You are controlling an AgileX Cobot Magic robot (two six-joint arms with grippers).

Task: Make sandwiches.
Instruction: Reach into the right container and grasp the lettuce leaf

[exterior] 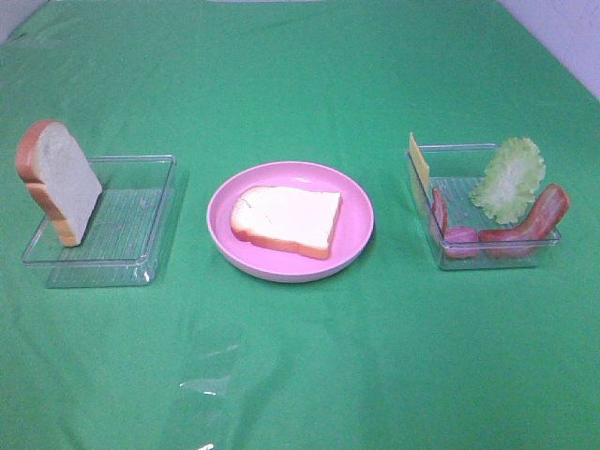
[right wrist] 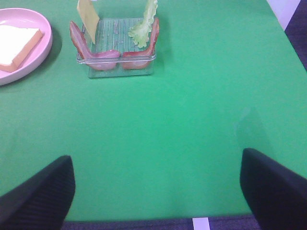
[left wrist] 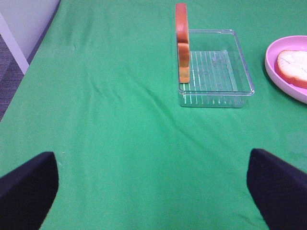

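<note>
No stacked sandwich shows. One white bread slice (exterior: 287,217) with an orange-brown crust lies flat on the round pink plate (exterior: 356,239) at the centre. One more bread slice stands on edge against the left wall of a clear tray (exterior: 141,220). A clear tray on the right (exterior: 450,258) holds green lettuce (exterior: 508,179), red-brown bacon (exterior: 530,225), pink ham (exterior: 460,238) and yellow cheese (exterior: 418,159). Neither gripper shows in the exterior high view. My left gripper (left wrist: 153,191) and right gripper (right wrist: 158,191) are open and empty over bare cloth, far from the trays.
A green cloth (exterior: 300,375) covers the table. The table edge and floor show at the left of the left wrist view (left wrist: 14,62) and near the right gripper (right wrist: 201,224). A white wall corner (exterior: 562,37) is at the back right.
</note>
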